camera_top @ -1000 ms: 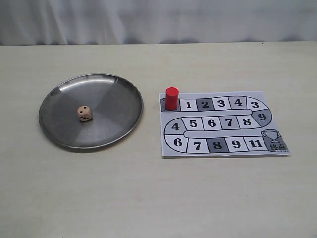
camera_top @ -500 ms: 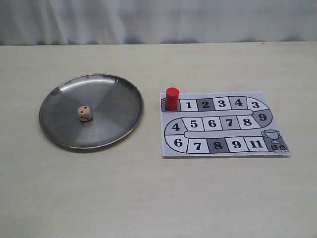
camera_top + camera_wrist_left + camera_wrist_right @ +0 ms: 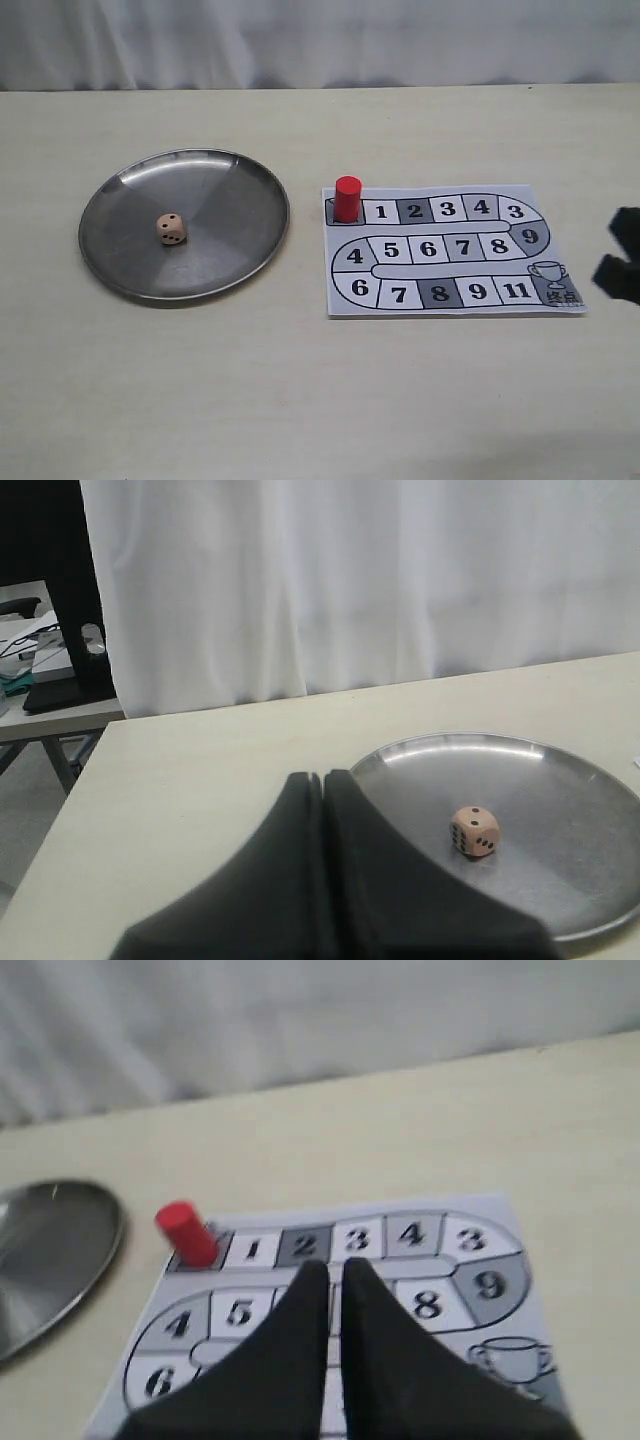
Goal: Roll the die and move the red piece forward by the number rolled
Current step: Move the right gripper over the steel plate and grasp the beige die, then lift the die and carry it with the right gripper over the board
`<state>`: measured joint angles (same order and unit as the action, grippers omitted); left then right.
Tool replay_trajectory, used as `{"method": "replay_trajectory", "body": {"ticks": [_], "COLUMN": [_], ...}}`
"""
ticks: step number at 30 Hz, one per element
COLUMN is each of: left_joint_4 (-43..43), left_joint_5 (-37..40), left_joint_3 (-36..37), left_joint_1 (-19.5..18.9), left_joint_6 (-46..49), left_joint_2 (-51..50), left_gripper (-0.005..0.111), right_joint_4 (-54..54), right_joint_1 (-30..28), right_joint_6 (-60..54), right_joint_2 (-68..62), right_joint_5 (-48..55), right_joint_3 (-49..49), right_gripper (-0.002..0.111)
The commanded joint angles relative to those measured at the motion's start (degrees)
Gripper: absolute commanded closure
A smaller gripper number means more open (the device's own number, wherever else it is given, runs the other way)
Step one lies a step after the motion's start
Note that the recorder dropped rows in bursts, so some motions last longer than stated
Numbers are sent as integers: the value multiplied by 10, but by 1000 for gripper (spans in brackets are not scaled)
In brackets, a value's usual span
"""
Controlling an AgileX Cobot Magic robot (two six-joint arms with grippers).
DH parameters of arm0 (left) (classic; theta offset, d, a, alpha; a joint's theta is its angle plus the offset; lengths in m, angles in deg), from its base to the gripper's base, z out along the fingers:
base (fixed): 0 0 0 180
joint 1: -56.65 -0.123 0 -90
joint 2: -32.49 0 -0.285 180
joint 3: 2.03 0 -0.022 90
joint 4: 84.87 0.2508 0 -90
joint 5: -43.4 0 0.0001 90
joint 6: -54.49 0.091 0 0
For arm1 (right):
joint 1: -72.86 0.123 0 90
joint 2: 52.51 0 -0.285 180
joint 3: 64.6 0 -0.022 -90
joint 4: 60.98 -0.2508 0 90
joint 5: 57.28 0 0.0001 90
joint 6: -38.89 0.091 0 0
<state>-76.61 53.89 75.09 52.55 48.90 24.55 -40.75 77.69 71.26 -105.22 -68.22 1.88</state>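
In the exterior view the die (image 3: 170, 229) lies alone on the plate (image 3: 230, 215), a little left of its middle, and the number on its top face is too small to read surely. The red piece (image 3: 347, 198) stands upright on the grey start square of the board (image 3: 450, 272), just beside square 1. The board lies flat on the tabletop (image 3: 300, 400), to the right of the plate. A dark part of the right arm (image 3: 625, 275) shows at the right edge, apart from the board. In the left wrist view the left pincer (image 3: 322, 778) is clenched on nothing, with its fingers pressed together, and it hangs well above the table, back from the plate. In the right wrist view the right pincer (image 3: 335, 1268) is also almost fully closed and empty, off to the right of the board, and the red piece (image 3: 186, 1232) is well off to one side of it. The die looks light and stiff, and its flat faces are small, so it should be taken from above across two opposite side faces. On the smooth metal it may slide away if it is only pushed. The red piece seems light and rigid too. Its round side is probably slippery, so a hold around its upper half, kept upright, seems best. The thin board may shift under it.
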Motion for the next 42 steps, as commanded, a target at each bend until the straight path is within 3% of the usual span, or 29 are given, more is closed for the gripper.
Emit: {"method": "replay_trajectory", "body": {"ticks": [1, 9, 17, 26, 34, 42], "left_joint_4": [0, 0, 0, 0, 0, 0], "left_joint_5": [-5, -5, -5, -5, -5, -5], "left_joint_3": [1, 1, 1, 1, 1, 1], "left_joint_1": [-2, -2, -2, -2, -2, -2], "left_joint_6": [-1, -1, -1, -1, -1, -1], "left_joint_2": [1, 1, 1, 1, 1, 1], "left_gripper": [107, 107, 107, 107, 107, 107], "right_joint_4": [79, 79, 70, 139, 107, 87], "right_joint_1": [92, 227, 320, 400, 415, 425], "right_joint_6": [50, 50, 49, 41, 41, 41], "right_joint_2": [-154, -401, -598, -776, -885, -939], "right_joint_5": [-12, -6, 90, 197, 265, 262], "right_joint_3": [-57, -230, -462, -717, -879, -932], "right_gripper": [104, 100, 57, 35, 31, 31]}}
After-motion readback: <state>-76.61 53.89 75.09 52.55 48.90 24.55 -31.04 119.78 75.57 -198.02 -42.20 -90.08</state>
